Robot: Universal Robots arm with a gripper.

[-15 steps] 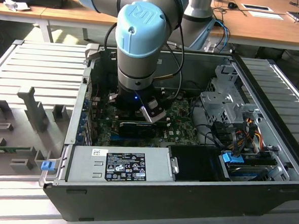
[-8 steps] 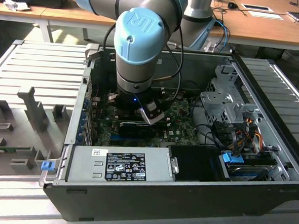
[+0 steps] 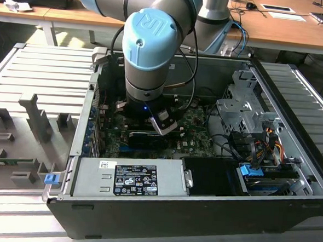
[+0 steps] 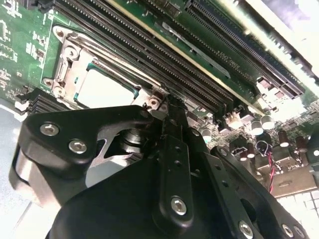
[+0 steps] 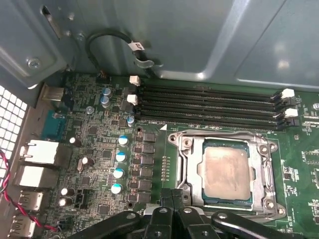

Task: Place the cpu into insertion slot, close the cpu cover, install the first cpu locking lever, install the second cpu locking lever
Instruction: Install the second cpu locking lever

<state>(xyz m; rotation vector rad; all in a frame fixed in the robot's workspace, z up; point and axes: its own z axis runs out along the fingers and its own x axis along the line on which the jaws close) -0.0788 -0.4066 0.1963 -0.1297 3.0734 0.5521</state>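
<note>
Looking through the first wrist view, I see the cpu (image 5: 227, 172) seated in the insertion slot (image 5: 185, 172) with the cpu cover (image 5: 224, 135) closed around it; my gripper (image 5: 172, 195), fingers together, touches the socket's edge. Only the exterior view shows my arm (image 3: 149, 49) reaching into the open computer case (image 3: 144, 218), on a grey ribbed table (image 3: 38, 75) with wooden desks (image 3: 277, 29) behind.

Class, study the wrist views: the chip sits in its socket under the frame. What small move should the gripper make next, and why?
Probably a short press sideways on the lever at the socket edge. The cpu lies seated in the insertion slot, the cpu cover is down around it, and the gripper sits closed at the cover's near edge.
</note>
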